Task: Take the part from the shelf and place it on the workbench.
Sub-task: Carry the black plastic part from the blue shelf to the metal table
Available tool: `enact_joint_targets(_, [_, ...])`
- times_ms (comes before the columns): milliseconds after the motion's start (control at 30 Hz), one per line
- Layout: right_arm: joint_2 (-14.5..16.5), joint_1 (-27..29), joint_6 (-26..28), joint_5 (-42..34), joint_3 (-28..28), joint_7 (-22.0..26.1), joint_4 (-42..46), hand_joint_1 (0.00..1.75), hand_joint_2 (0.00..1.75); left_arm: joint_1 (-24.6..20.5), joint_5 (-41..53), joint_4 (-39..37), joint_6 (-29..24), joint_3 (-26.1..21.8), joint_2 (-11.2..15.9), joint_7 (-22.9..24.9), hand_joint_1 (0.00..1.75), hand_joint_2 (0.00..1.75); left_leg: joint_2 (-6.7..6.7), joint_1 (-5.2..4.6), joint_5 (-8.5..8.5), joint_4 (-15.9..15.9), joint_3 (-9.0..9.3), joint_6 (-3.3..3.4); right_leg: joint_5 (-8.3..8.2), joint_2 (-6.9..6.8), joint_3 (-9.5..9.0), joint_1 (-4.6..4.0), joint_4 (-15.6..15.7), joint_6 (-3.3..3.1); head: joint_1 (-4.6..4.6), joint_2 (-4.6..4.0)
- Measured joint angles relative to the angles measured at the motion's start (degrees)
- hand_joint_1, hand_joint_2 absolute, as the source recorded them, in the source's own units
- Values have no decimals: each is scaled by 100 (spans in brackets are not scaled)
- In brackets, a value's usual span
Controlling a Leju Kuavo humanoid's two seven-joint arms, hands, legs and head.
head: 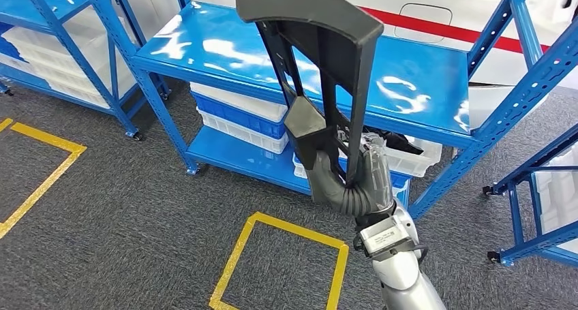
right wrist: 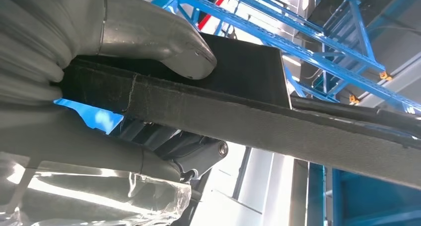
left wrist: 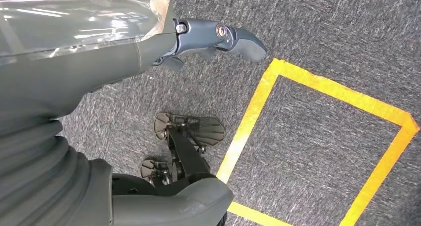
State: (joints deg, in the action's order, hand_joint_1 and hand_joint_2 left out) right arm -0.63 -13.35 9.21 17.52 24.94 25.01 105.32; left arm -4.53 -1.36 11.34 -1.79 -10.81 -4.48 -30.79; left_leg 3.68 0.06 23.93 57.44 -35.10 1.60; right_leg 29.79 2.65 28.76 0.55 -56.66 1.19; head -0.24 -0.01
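While the robot stands facing the racks, the head view reads from nine o'clock to three o'clock as follows. At nine o'clock, yellow tape outlines mark the grey carpeted floor, and a blue steel rack with white plastic crates stands behind them. At twelve o'clock lies the glossy blue metal shelf, its top bare near the part; below it sit stacked white and blue bins. Just right of centre, the black moulded plastic part, a long ribbed frame with a flat wedge-shaped end, rises upright, clear of the shelf surface and carried in the air in front of it. At five o'clock, the right hand grips the part's lower end, thumb and fingers wrapped round a rib; the right wrist view shows the thumb pressed onto the part's flat face. At three o'clock a second blue rack frame stands near.

The left hand hangs over the carpet beside a taped square; its fingers are parted and nothing lies in them.

The part appears lifted, with transfer to the workbench remaining; no workbench is visible. Because the grip sits at one end of a long, top-heavy piece, the carry probably calls for a firm grasp, slow turning, and keeping the raised end away from the rack uprights.
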Motion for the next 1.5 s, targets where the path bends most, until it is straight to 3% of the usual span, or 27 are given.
enact_joint_targets(67, [5,14,-7,25,1,20,-1,175,175,11,0,-1,0,0,8,-16,0,175,32,20,-23,28,-57,-66,-47,-95,25,29,-26,-71,-1,1])
enact_joint_targets(100, [11,14,-11,32,2,32,-1,175,175,15,4,-2,0,0,13,-27,0,175,-27,27,36,109,-98,-95,-69,-144,30,47,-24,-107,-12,1])
enact_joint_targets(167, [24,10,-14,38,2,54,-1,175,175,13,17,-1,0,1,17,-51,0,175,-221,49,346,586,-297,-152,-95,-254,36,51,-18,-164,-38,0])
enact_joint_targets(233, [28,13,-15,38,1,62,-1,175,175,12,30,-1,0,1,16,-69,0,175,-328,70,695,1314,-599,-202,-105,-367,59,19,-21,-191,-51,0])
enact_joint_targets(267, [28,14,-16,37,0,63,-1,175,175,15,35,-1,0,1,15,-76,0,175,-343,76,763,1537,-685,-214,-108,-422,73,7,-23,-196,-52,1])
enact_joint_targets(300, [28,15,-16,37,0,63,-1,175,175,18,41,-1,0,1,16,-84,0,175,-352,78,729,1556,-667,-219,-112,-478,83,0,-25,-201,-53,1])
enact_joint_targets(333, [28,16,-16,36,0,63,-1,175,175,21,49,-1,1,1,18,-93,0,175,-368,80,600,1340,-526,-212,-113,-530,87,-5,-26,-203,-53,0])
enact_joint_targets(433, [28,34,-15,33,4,78,6,175,175,20,72,1,4,0,30,-125,0,175,-578,37,239,240,109,-141,-114,-659,83,-41,-23,-191,-46,0])
enact_joint_targets(500, [30,78,-11,29,20,97,18,175,175,35,75,-1,8,-1,44,-140,0,175,-621,-16,231,38,187,-78,-119,-725,94,-69,-16,-160,-39,-1])
enact_joint_targets(567, [29,119,-3,28,43,107,31,175,175,66,76,-2,10,-1,57,-145,0,175,-536,-17,182,-9,172,-6,-107,-753,115,-70,-25,-110,-37,0])
enact_joint_targets(633, [24,137,9,28,57,116,49,175,175,80,83,-2,11,-1,58,-145,0,175,-460,13,121,-73,173,79,44,-595,230,-61,-250,-94,-30,1])
enact_joint_targets(733, [-4,181,49,26,64,133,69,175,175,75,130,-2,8,-1,55,-136,0,175,-317,27,72,-95,137,138,515,-344,711,-36,-1311,-144,-5,0])
enact_joint_targets(767, [-17,208,76,26,66,133,73,175,175,75,160,-2,7,-1,55,-126,0,175,-255,27,65,-94,125,137,600,-326,848,-28,-1606,-135,-1,-1])
enact_joint_targets(800, [-30,236,108,25,66,129,84,175,175,75,194,-2,9,1,53,-114,0,175,-189,29,57,-91,117,131,598,-317,896,-15,-1709,-102,1,-1])
enact_joint_targets(867, [-54,282,184,27,64,113,134,175,175,56,275,-1,20,10,45,-75,0,175,-53,37,43,-77,114,105,338,-254,665,31,-1224,14,0,-1])
enact_joint_targets(933, [-74,317,249,32,52,81,212,175,175,-10,360,2,37,35,42,-17,0,175,82,32,44,-21,80,52,41,-45,330,94,-457,92,-6,-1])
enact_joint_targets(1000, [-91,354,279,33,27,40,275,175,175,-91,420,14,49,59,46,32,0,175,169,23,57,32,24,-5,-52,73,215,113,-143,65,-21,-1])
enact_joint_targets(1100, [-97,385,289,15,-27,-11,337,175,175,-174,455,42,52,76,63,71,0,175,246,67,53,27,-19,-108,-61,-29,197,77,-133,-69,-24,-1])
enact_joint_targets(1167, [-98,404,291,-7,-56,-28,386,175,175,-230,460,56,52,83,75,92,0,175,63,86,161,187,-104,-170,-99,-118,176,87,-119,-159,-43,-1])
enact_joint_targets(1233, [-108,449,271,-55,-96,-34,424,175,175,-293,452,77,42,85,75,103,0,175,-238,93,513,773,-363,-208,-112,-224,175,63,-116,-203,-72,-1])
enact_joint_targets(1300, [-132,515,219,-121,-157,-23,431,175,175,-333,428,91,14,84,70,112,0,175,-343,106,823,1478,-686,-230,-100,-350,174,15,-120,-222,-84,-1])
enact_joint_targets(1333, [-144,547,198,-146,-181,-15,430,175,175,-336,414,92,1,84,69,120,0,175,-352,107,834,1614,-751,-225,-91,-408,172,-5,-121,-233,-84,-1])
enact_joint_targets(1367, [-152,572,179,-166,-201,-7,428,175,175,-332,402,92,-10,83,68,126,0,175,-356,105,751,1555,-722,-209,-81,-459,167,-22,-122,-245,-86,-1])
enact_joint_targets(1433, [-162,592,159,-190,-228,12,427,175,175,-328,390,96,-19,82,68,132,0,175,-473,67,396,837,-361,-119,-52,-552,139,-50,-119,-255,-84,-1])
enact_joint_targets(1500, [-168,596,127,-208,-262,31,427,175,175,-336,386,102,-29,81,69,134,0,175,-643,-15,175,222,-47,-16,-23,-637,119,-79,-110,-239,-77,-1])
